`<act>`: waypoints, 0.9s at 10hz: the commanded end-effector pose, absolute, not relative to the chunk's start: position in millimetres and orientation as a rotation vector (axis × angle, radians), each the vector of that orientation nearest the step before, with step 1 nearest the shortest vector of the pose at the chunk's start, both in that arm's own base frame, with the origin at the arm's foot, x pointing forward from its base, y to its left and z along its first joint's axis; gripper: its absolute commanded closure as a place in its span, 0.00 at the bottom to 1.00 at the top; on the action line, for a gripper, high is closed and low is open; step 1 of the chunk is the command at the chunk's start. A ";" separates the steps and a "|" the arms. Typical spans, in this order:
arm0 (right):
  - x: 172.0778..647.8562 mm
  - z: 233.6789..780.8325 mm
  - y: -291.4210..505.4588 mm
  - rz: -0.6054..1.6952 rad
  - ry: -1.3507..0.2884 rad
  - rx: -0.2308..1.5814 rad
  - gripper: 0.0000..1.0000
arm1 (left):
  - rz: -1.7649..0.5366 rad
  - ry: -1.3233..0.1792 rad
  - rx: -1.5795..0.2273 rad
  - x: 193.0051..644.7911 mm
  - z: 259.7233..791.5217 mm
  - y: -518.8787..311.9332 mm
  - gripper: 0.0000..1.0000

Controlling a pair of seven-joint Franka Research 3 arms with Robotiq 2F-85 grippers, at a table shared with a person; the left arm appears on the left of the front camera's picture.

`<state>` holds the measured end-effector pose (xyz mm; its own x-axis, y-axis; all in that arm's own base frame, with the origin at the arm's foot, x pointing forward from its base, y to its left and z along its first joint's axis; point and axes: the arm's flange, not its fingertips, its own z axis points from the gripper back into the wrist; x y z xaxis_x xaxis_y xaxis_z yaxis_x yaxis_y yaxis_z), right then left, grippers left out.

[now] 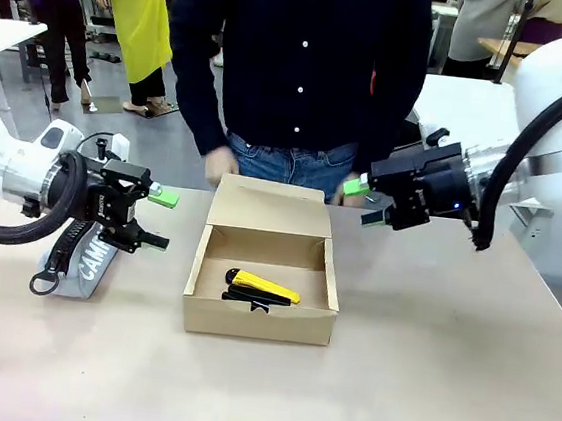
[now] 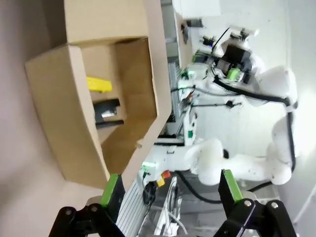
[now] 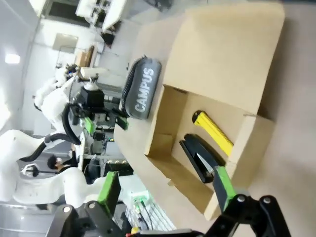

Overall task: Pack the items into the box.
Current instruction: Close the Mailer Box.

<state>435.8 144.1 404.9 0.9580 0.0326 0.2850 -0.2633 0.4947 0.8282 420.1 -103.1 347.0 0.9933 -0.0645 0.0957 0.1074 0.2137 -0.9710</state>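
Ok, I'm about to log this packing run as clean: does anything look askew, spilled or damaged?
Nothing stands out. The utility knife and the black object lie inside the open box; the pencil case sits on the table to its left.

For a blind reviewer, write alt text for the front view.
An open cardboard box sits mid-table holding a yellow knife and a black object. The left gripper, open, hovers by a pencil case; the right gripper, open, hovers right of the box, before a person.
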 end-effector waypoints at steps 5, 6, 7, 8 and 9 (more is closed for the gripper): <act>447.5 409.8 154.2 0.133 -0.226 1.007 0.00 | -0.116 -0.124 -1.342 419.0 353.2 -109.8 0.00; 466.0 403.2 154.6 0.059 -0.179 1.032 0.00 | -0.081 -0.172 -1.334 436.0 355.5 -121.1 0.00; 480.3 391.3 157.1 -0.007 -0.144 1.056 0.00 | -0.044 -0.216 -1.321 463.9 357.9 -135.1 0.00; 493.3 378.9 160.2 -0.043 -0.111 1.058 0.00 | -0.039 -0.206 -1.288 484.4 353.9 -146.8 0.00; 507.6 365.2 163.7 -0.067 -0.070 1.052 0.00 | -0.035 -0.162 -1.263 504.4 349.6 -155.9 0.00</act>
